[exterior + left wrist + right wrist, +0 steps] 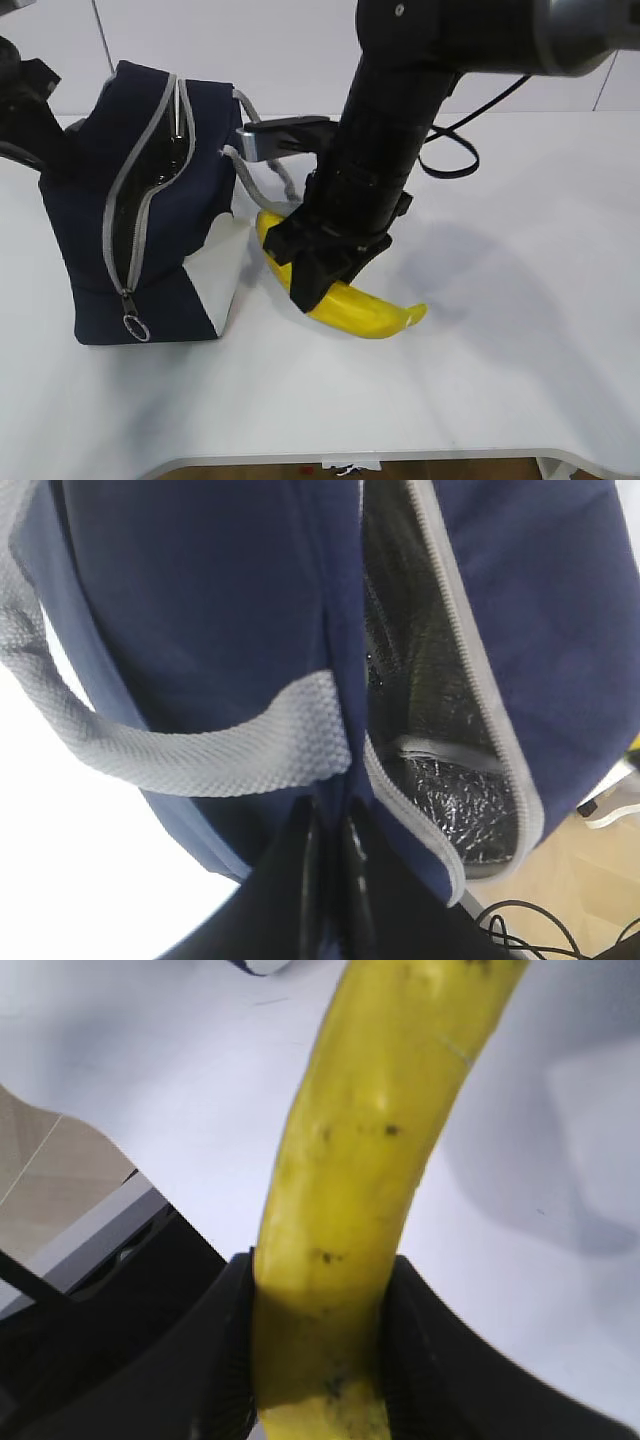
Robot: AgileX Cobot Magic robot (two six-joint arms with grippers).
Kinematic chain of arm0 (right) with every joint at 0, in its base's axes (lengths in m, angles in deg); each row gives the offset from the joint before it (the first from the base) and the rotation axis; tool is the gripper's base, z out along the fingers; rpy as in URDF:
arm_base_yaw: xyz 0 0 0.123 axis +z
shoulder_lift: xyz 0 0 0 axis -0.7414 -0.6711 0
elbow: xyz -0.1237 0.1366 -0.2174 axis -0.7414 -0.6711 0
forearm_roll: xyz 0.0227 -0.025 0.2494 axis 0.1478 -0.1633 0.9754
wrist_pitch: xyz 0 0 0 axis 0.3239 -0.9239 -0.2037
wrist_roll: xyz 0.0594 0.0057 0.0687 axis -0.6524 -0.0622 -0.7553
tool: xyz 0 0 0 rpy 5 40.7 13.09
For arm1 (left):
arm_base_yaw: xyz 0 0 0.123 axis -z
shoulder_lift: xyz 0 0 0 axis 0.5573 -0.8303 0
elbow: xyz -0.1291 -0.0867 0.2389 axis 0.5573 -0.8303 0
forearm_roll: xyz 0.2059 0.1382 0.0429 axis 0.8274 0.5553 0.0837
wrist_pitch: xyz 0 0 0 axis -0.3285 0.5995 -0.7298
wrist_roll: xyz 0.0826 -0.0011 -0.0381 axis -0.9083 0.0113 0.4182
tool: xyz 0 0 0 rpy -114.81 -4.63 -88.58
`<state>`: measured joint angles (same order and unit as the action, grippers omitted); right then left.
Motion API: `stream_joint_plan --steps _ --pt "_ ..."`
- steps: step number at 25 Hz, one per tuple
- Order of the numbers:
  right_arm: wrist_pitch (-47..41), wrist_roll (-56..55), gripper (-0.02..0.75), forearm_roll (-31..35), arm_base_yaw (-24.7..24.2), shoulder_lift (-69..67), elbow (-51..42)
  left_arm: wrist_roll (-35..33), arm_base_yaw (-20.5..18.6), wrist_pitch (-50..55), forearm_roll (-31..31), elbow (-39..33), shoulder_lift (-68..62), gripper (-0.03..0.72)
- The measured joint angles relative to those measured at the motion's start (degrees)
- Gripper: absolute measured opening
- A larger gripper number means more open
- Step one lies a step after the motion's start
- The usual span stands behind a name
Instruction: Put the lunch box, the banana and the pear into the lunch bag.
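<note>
While right pincer (318, 1360) clamps banana (350, 1190) — lunch bag (150, 200) unzipped

No text, label, brand, number or sign could be read anywhere, not even on the lunch bag (150, 200).

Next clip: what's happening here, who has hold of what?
The right gripper is closed around the long curved yellow banana, which is held up above the white table beside the boxy navy-blue fabric lunch bag. The left gripper is shut on the bag's fabric near its grey webbing handle, and the bag's zipper stands open, showing a dark, shiny lining. No pear or lunch box shows in any view.
</note>
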<state>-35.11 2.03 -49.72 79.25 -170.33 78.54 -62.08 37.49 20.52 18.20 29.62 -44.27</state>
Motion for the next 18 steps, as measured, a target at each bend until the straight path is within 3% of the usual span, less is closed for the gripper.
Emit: stream_joint_plan --steps 9,18 --pt "-0.49 -7.23 0.265 -9.78 0.00 7.35 -1.75 0.00 0.00 -0.24 -0.76 0.00 0.00 -0.006" --pt "-0.58 -12.92 0.265 -30.23 0.00 7.90 -2.01 0.00 0.00 -0.52 -2.01 0.00 0.00 -0.006"
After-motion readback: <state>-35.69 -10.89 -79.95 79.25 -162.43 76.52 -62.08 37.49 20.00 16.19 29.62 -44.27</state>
